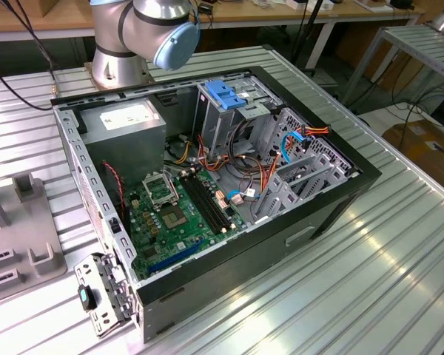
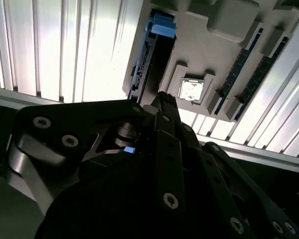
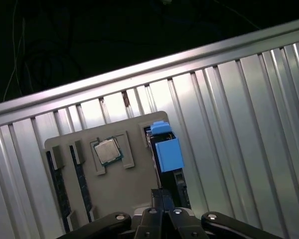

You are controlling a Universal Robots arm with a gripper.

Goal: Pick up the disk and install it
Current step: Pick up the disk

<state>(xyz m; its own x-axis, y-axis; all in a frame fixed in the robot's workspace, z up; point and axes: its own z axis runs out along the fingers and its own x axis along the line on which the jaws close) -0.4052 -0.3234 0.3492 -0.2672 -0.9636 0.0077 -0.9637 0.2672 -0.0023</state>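
Observation:
The disk (image 3: pixel 168 153) stands on its edge in a slot of a grey parts tray (image 3: pixel 119 189), its blue carrier frame uppermost and its dark body below. In the second wrist view the disk (image 2: pixel 161 26) shows the same blue end with its thin edge running along the tray's side. My gripper (image 3: pixel 162 193) hangs above the tray close beside the disk, apart from it. Its two black fingers are pressed together with nothing between them. In the second wrist view the gripper (image 2: pixel 164 98) points toward the tray.
The tray also carries a square processor chip (image 3: pixel 107 151) and memory sticks (image 3: pixel 57 184). It lies on a ribbed metal table (image 3: pixel 239 124). The open computer case (image 1: pixel 207 185) holds a motherboard (image 1: pixel 177 214), a grey power supply (image 1: pixel 126 126) and a drive cage with a light-blue bracket (image 1: pixel 229 95).

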